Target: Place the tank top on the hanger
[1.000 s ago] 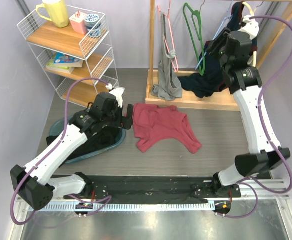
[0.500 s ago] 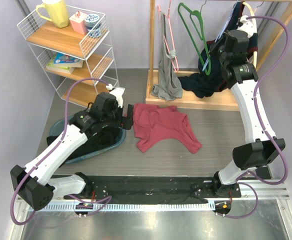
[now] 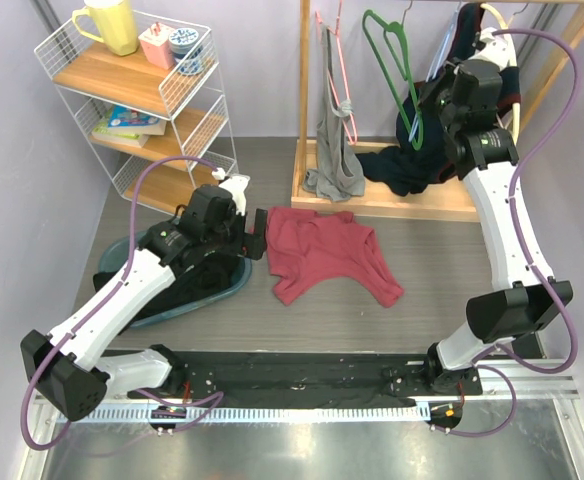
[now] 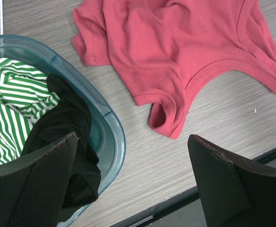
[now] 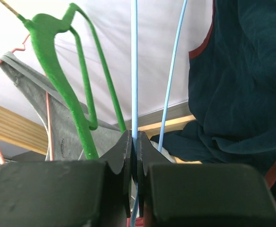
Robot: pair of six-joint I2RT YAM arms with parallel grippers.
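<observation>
Green hanger [image 5: 74, 101], grey garment [image 3: 332, 160], perhaps books [image 3: 132, 122]

1. Robot test cell, staged as a home laundry corner.
2. Lab signs: left arm [image 3: 122, 292] and right arm [image 3: 507, 235] bolted to a metal rail [image 3: 302, 412] at the table's [image 3: 432, 260] near edge; plain lilac walls [image 3: 22, 180] close round.
3. Home props: wooden garment rack [image 3: 302, 90] with green hanger [image 5: 64, 80], pink hanger [image 3: 347, 107], light-blue hanger [image 5: 133, 71]; wire shelf [image 3: 187, 85] with mug [image 3: 110, 24], books [image 3: 132, 122]; teal basin [image 4: 110, 122] of clothes.

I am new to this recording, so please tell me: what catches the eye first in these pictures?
The maroon tank top lies crumpled on the grey table. Behind it, the right gripper is shut on the thin light-blue hanger, beside a green hanger.
</observation>
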